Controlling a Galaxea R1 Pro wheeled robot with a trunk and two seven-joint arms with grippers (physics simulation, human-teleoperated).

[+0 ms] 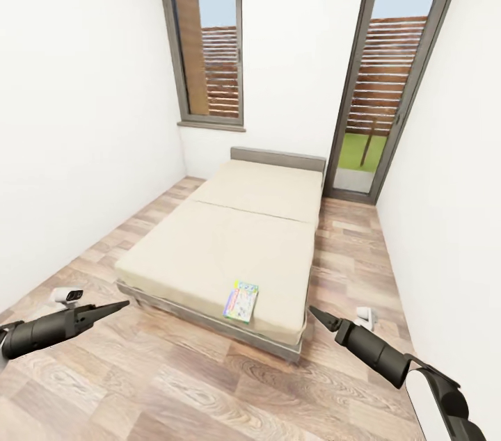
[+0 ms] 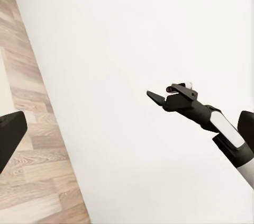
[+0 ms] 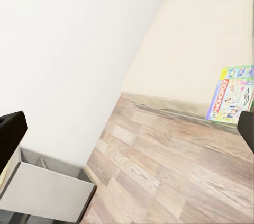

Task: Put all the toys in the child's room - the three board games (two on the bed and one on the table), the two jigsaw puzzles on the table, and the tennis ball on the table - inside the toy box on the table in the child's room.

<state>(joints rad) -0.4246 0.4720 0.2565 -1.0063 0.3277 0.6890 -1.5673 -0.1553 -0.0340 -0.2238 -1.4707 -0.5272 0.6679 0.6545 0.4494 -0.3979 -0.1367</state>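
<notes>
While my left gripper [image 1: 122, 304] and right gripper [image 1: 314, 314], both wide open and empty, hang over the wood floor [image 1: 174, 385], one pale green board game [image 1: 241, 301] lies flat near the bed's [image 1: 229, 246] foot edge, windows [image 1: 209, 37] beyond.

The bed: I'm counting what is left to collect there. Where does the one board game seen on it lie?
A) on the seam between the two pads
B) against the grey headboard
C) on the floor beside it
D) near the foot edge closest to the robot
D: the pale green board game lies flat on the bed, by its near edge, far from the headboard.
</notes>
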